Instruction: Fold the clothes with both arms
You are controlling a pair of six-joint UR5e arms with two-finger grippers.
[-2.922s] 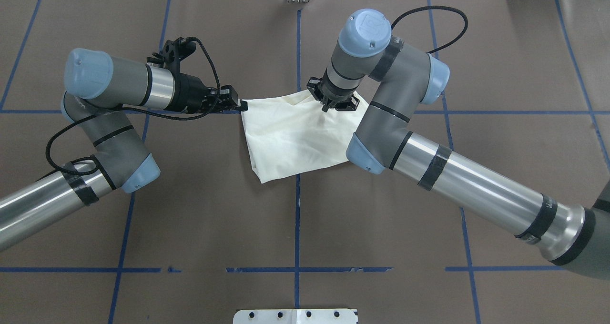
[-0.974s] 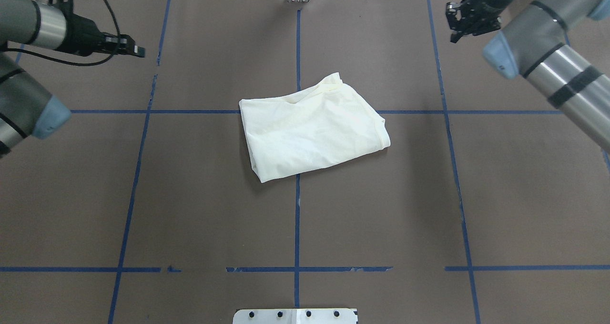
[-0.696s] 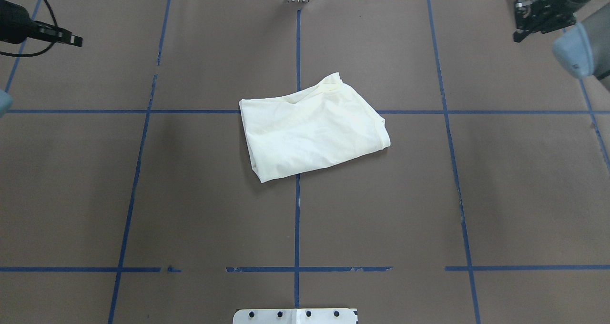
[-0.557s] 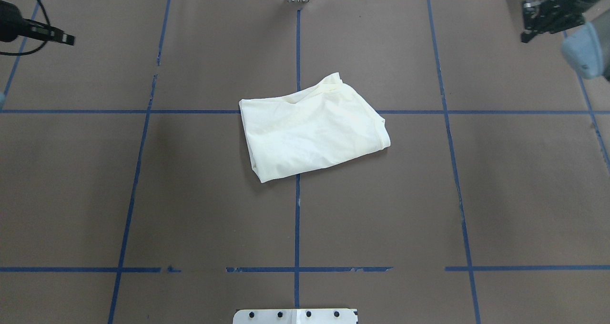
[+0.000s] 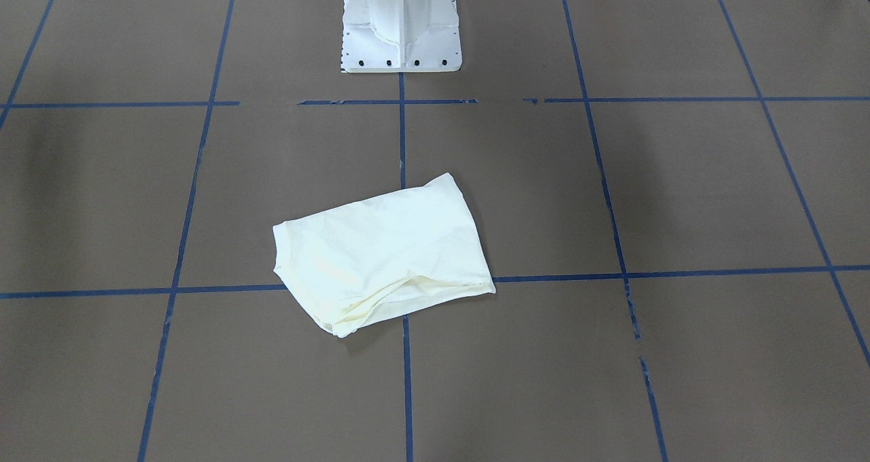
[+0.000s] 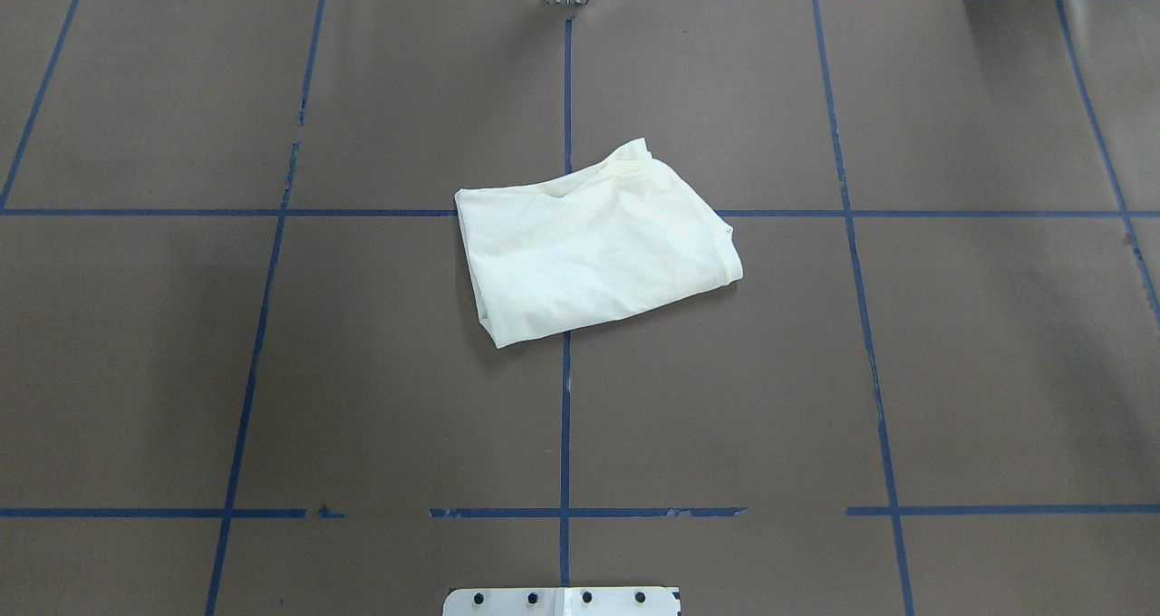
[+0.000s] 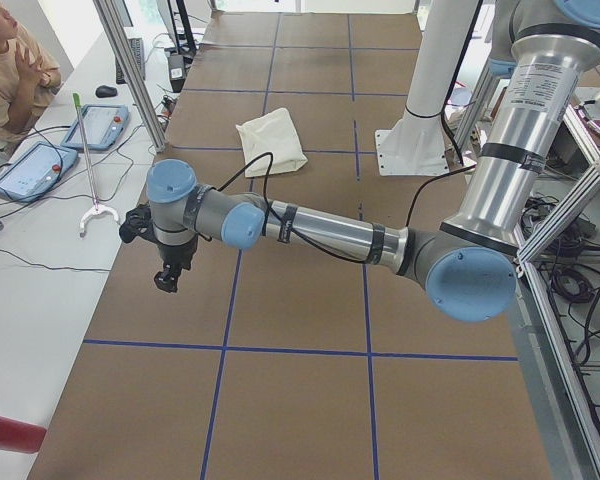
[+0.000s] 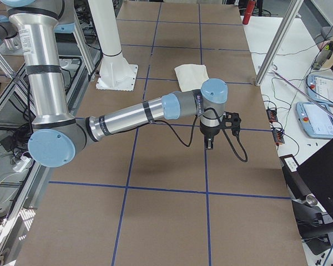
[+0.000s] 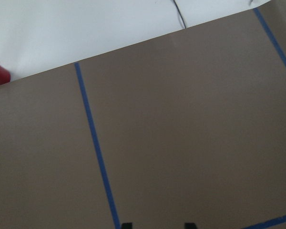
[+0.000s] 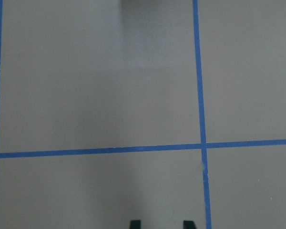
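Left end effector [image 9: 158, 225], right [image 10: 162, 225]: parted, empty.

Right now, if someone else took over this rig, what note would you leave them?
Left hand: open, empty, over bare table near its own end.
Right hand: open, empty, over bare table near the opposite end.
Shirt: mid-table, touched by neither hand.
Done: the shirt lies folded in a compact packet, with no print showing.
Left: probably nothing. The edge farthest from the robot is uneven, with a layer poking out, so one tidy-up may be worth it.
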